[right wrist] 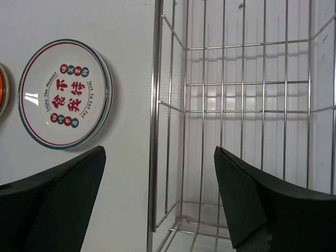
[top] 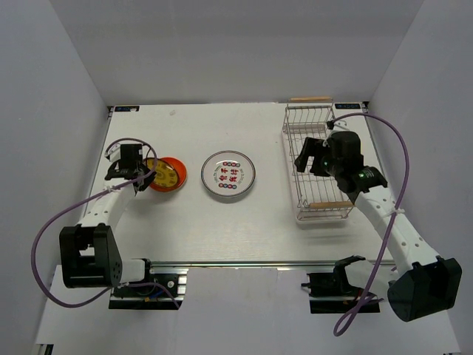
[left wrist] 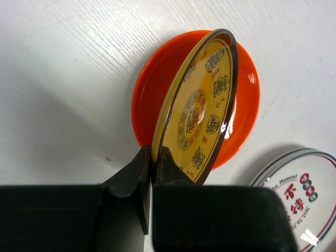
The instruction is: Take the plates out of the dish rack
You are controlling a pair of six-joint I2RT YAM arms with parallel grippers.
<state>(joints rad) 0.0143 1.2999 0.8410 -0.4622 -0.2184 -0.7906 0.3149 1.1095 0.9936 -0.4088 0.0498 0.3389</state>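
Dish rack (right wrist: 155, 105) looks empty. Well to its left, left gripper (left wrist: 152, 163) pinches the yellow patterned plate (left wrist: 202, 110) by its rim, tilted over the red-orange plate (left wrist: 152, 89) (released now, it could clatter down or roll off). Right gripper (right wrist: 159, 152) hangs spread over the rack's wall

The yellow plate (left wrist: 202, 113) is mustard with brown medallions ringed round a central roundel and a dark brown rim, and the red-orange plate (left wrist: 157, 89) is plain and glossy. The white plate (right wrist: 65, 94) bears a teal ring and a red ring at its rim, red characters in the middle, and rows of small red, green and blue dots at 12 and 6 o'clock in the top view. The dish rack (right wrist: 155, 105) is silver wire with pale wooden handles (top: 329, 204), the counter (top: 222, 229) white, the left fingers (left wrist: 131, 176) and right fingers (right wrist: 58, 184) black, the cables (top: 44, 244) purple.
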